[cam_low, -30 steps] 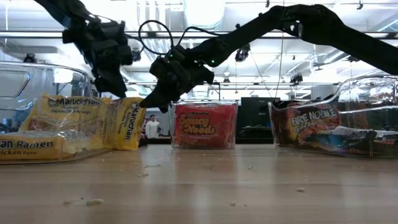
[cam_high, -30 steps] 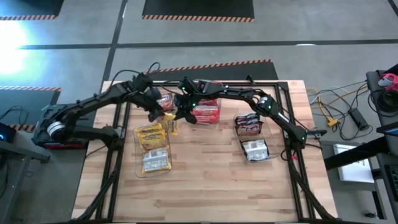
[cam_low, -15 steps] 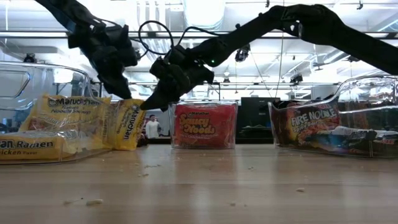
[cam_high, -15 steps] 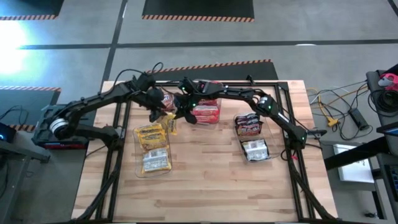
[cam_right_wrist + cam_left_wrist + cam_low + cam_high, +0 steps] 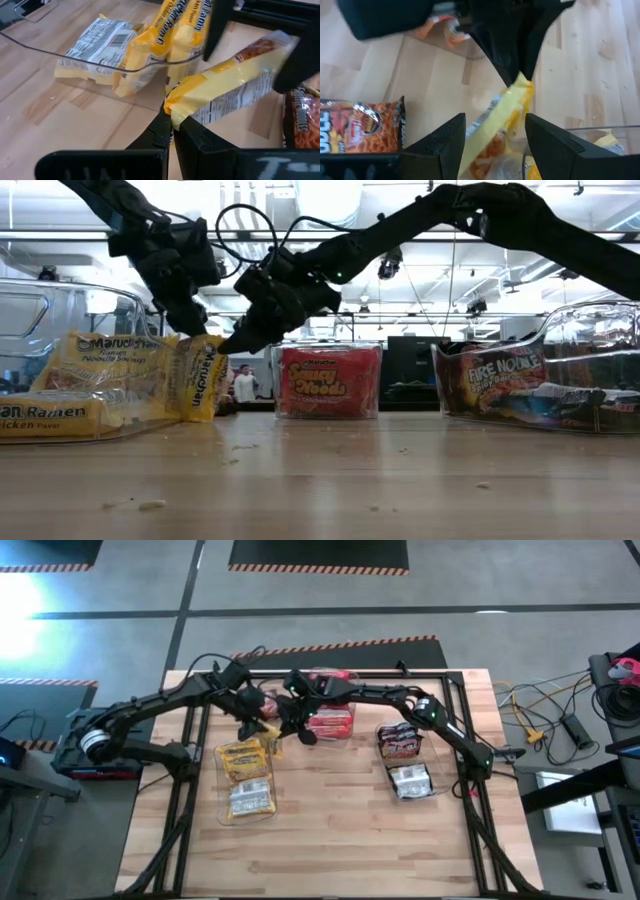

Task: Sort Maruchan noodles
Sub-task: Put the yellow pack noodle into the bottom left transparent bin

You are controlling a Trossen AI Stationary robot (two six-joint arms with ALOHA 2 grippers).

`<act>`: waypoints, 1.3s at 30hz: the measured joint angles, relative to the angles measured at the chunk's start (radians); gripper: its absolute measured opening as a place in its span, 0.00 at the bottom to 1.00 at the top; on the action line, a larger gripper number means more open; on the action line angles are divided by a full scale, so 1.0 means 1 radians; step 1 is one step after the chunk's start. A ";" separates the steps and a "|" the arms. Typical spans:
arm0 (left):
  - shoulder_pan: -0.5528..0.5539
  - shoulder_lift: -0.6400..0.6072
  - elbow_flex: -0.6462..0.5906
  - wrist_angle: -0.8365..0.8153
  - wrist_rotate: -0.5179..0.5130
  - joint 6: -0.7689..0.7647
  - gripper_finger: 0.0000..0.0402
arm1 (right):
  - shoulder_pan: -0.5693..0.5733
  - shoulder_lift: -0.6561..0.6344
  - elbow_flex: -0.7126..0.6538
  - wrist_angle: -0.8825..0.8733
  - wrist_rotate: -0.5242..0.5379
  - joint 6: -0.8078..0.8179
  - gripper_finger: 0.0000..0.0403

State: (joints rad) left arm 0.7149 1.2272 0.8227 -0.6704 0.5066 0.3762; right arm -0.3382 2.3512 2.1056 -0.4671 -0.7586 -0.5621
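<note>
The right end effector [image 5: 172,120] is clamped on a corner of a yellow crinkly plastic noodle packet [image 5: 235,90] above the desk [image 5: 330,830], beside the clear plastic bin [image 5: 100,62] of yellow packets. The left end effector [image 5: 492,132] straddles it, fingers apart. Best to close the left before the right releases.

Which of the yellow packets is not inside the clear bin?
The yellow packet pinched by the right gripper; it stands just outside the bin, others lie inside.
</note>
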 joint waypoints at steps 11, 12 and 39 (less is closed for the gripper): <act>-0.047 0.067 0.002 -0.058 0.011 0.027 0.47 | 0.006 0.000 0.000 0.000 0.002 -0.007 0.02; -0.051 0.074 0.002 -0.058 0.015 0.026 0.47 | 0.006 0.000 0.000 0.000 0.002 -0.008 0.02; -0.065 0.088 0.033 -0.043 -0.024 0.005 0.47 | 0.004 -0.006 0.061 0.001 0.134 -0.034 0.02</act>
State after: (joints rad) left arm 0.6502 1.3155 0.8557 -0.7136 0.4827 0.3816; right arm -0.3340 2.3451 2.1662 -0.4664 -0.6247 -0.5963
